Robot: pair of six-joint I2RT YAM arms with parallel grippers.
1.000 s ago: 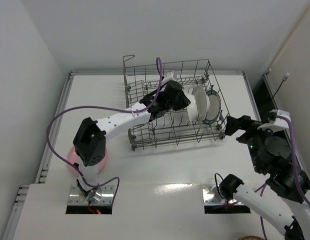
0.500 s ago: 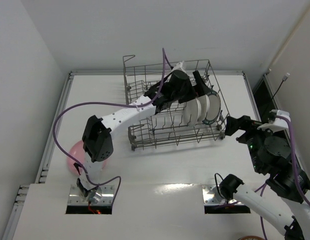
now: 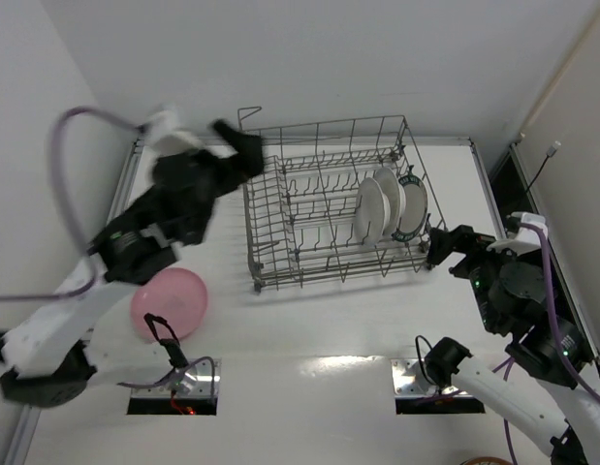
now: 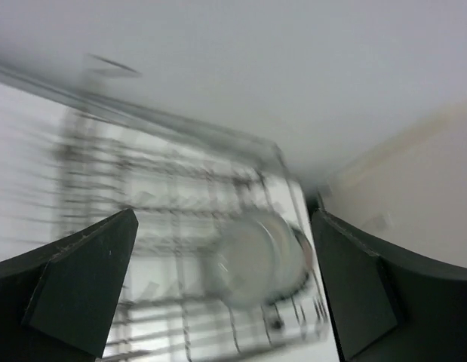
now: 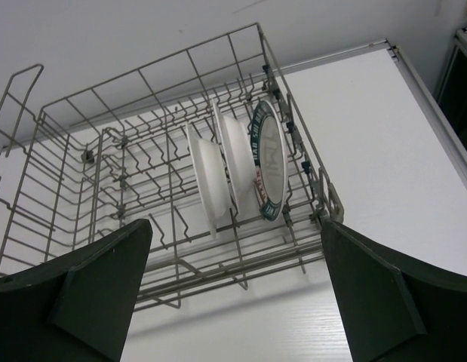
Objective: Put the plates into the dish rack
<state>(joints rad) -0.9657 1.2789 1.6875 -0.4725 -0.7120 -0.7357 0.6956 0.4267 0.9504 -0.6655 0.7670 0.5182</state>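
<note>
The dish rack (image 3: 329,266) stands at the back middle of the table. Three plates stand upright in its right end: two plain white ones (image 3: 369,209) (image 3: 389,197) and a teal-rimmed one (image 3: 414,205). A pale pink plate (image 3: 170,302) lies flat on the table to the rack's left. My left gripper (image 3: 220,138) hangs open and empty, high above the rack's left end, and is blurred. Its wrist view shows the rack (image 4: 173,226) and the white plates (image 4: 252,260) smeared. My right gripper (image 3: 443,248) is open and empty beside the rack's right front corner, facing the plates (image 5: 205,177) (image 5: 267,162).
Purple cables loop from both arms. Two cut-outs with metal brackets (image 3: 173,380) (image 3: 421,380) sit at the table's near edge. Walls close in on the left and behind the rack. A dark gap (image 3: 508,179) runs along the table's right side.
My left gripper opened, let go of a white plate in the rack, and swung up and left out of the rack. The pink plate is now uncovered. The right arm barely shifted.
</note>
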